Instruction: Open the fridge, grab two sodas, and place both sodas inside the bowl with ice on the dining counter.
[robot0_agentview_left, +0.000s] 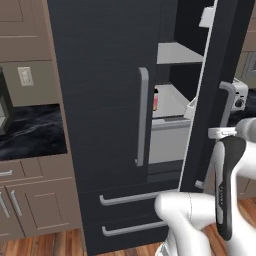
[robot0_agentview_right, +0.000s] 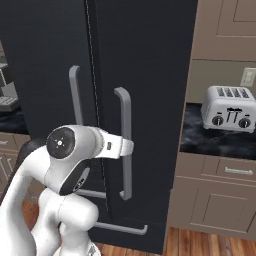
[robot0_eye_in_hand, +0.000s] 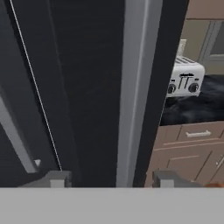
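The black fridge (robot0_agentview_left: 100, 100) has its left door shut and its right door (robot0_agentview_left: 220, 60) swung partly open, showing light grey shelves (robot0_agentview_left: 172, 100). One of the sodas, a small dark-capped bottle with a pink label (robot0_agentview_left: 155, 100), stands on the middle shelf by the left door's edge. My gripper (robot0_eye_in_hand: 111, 180) is open around the right door's long grey handle (robot0_eye_in_hand: 134, 87), with one fingertip (robot0_eye_in_hand: 54, 179) on each side and gaps between them and the bar. From the base, the gripper (robot0_agentview_right: 122, 147) sits at mid height on that handle (robot0_agentview_right: 125, 125). The bowl with ice and the dining counter are out of view.
A silver toaster (robot0_agentview_right: 227, 107) sits on the dark wall counter right of the fridge, over brown cabinets (robot0_agentview_right: 220, 200). Another dark counter (robot0_agentview_left: 30, 130) with a coffee machine (robot0_agentview_left: 4, 107) lies to the left. Two drawer handles (robot0_agentview_left: 135, 197) run below the fridge doors.
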